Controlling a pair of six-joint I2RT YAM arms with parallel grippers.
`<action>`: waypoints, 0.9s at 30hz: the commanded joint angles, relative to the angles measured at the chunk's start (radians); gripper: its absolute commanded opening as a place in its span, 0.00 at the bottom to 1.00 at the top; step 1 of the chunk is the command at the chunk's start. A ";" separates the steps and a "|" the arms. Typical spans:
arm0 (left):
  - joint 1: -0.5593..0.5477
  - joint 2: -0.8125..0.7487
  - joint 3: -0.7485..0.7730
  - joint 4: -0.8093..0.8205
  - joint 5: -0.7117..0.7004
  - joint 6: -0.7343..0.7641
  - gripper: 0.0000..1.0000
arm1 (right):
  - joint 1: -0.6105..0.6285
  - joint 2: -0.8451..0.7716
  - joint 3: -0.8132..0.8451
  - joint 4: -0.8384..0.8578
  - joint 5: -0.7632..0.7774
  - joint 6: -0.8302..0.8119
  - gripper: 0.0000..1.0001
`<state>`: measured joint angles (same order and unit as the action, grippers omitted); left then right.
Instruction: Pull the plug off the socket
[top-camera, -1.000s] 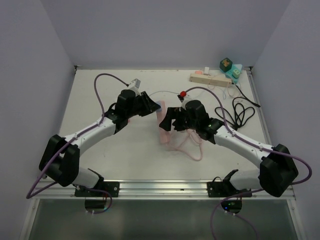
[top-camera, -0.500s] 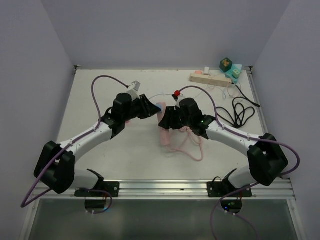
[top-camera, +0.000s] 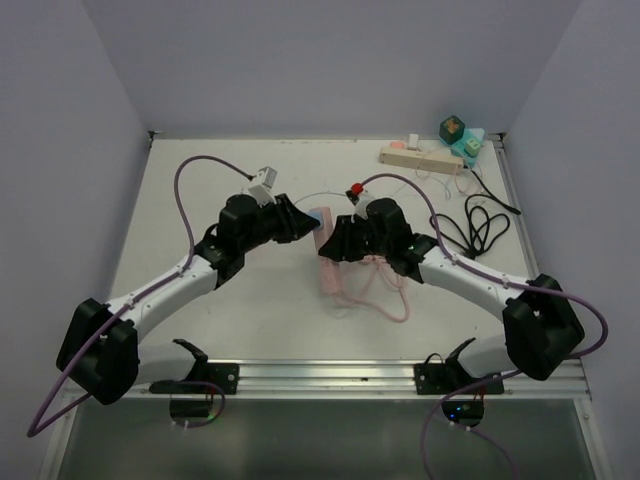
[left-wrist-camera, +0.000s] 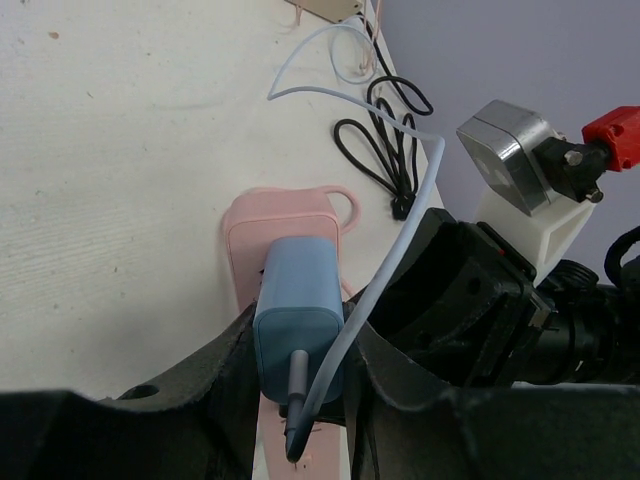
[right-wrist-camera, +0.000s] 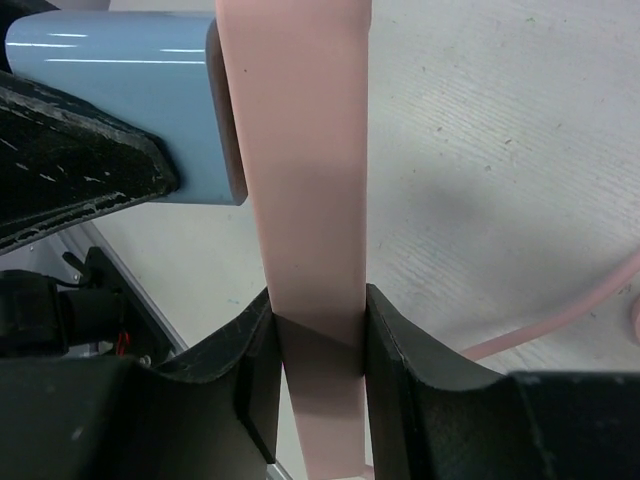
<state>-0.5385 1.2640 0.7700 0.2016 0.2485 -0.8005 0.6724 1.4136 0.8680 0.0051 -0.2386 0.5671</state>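
Worktop (top-camera: 280, 330): white, between grey walls.
Plug (left-wrist-camera: 298, 305): blue, mid-worktop, seated in its socket.
Pink power strip (right-wrist-camera: 305, 150): carries that socket.
Left gripper (left-wrist-camera: 300, 350): pinching the plug's sides, apparently to pull.
Right gripper (right-wrist-camera: 315, 335): clamped on the strip, likely anchoring it.
Beige power strip (top-camera: 420, 157): far right corner, well apart.

walls (top-camera: 330, 60): plain pale lilac | table (top-camera: 270, 325): white, lightly textured | light: even, soft

A beige power strip (top-camera: 425, 157) is laid at the far right of the white surface (top-camera: 200, 190), with a green box (top-camera: 454, 128) set beside it. A black cord (top-camera: 482, 225) is coiled nearer.
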 joint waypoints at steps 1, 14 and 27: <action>0.006 -0.106 -0.005 0.082 -0.012 0.046 0.00 | -0.121 -0.005 -0.044 -0.120 0.169 0.037 0.00; 0.029 -0.210 -0.051 -0.033 -0.132 0.066 0.00 | -0.191 -0.014 -0.104 -0.149 0.202 0.074 0.00; 0.253 0.208 0.040 -0.053 -0.048 0.037 0.00 | -0.194 -0.169 -0.132 -0.165 0.081 0.008 0.00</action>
<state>-0.3061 1.4117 0.7288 0.1326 0.1867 -0.7670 0.4774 1.3067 0.7483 -0.1719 -0.0921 0.5976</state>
